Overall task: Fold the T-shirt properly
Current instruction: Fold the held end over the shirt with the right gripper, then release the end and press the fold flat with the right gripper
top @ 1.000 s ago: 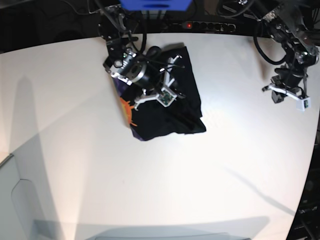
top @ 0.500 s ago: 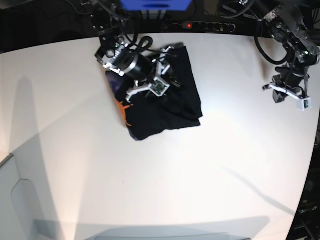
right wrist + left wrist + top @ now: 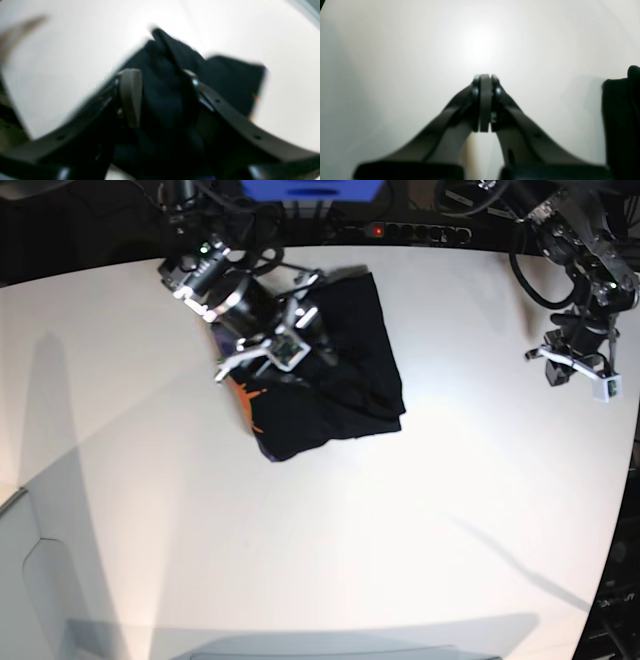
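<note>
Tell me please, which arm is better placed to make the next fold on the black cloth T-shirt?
Probably the right. The right gripper hangs directly over the black cloth T-shirt with jaws apart. The left gripper is shut, over the bare white table, well aside from the cloth.

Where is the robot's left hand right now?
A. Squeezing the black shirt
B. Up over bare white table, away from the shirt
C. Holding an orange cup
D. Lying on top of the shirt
B. The left hand, pinched shut with nothing in it, hangs over the bare white table, well apart from the folded black cloth T-shirt, which lies under the right hand.
</note>
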`<state>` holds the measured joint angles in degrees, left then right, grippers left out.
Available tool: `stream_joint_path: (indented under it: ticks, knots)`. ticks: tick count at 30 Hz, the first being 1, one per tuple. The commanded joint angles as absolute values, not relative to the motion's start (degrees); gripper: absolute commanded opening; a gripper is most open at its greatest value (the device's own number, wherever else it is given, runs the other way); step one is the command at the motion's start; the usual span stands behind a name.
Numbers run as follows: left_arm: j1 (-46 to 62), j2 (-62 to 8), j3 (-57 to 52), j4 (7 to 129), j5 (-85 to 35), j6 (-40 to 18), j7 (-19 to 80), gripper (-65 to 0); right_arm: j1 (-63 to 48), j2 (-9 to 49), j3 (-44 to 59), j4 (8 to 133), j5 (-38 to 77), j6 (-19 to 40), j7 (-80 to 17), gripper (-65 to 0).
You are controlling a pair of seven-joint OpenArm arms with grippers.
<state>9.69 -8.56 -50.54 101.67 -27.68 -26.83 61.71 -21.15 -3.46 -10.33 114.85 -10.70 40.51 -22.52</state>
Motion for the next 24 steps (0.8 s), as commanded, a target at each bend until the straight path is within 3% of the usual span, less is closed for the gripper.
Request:
stream_joint_path:
  ticks: [1, 6, 19, 24]
  knots:
    - [9.5, -9.4, -50.9, 102.5, -28.4, -27.1, 60.8, -65.0, -20.9, -3.8, -10.0, 116.0, -9.5, 40.0, -20.4, -36.0]
    - [9.5, -9.4, -50.9, 102.6, -28.4, -27.1, 60.9, -65.0, -17.9, -6.5, -4.3, 115.9, -9.5, 40.0, -20.9, -31.4]
    - [9.5, -9.4, -50.9, 102.7, -28.4, -27.1, 60.9, -65.0, -16.3, -7.2, -3.6, 107.6, -9.5, 40.0, -20.9, -31.4]
    - [9.5, -9.4, -50.9, 102.7, -28.4, -27.1, 60.9, -65.0, -16.6, -7.2, -3.6, 107.6, -9.4, 40.0, -20.4, -35.5]
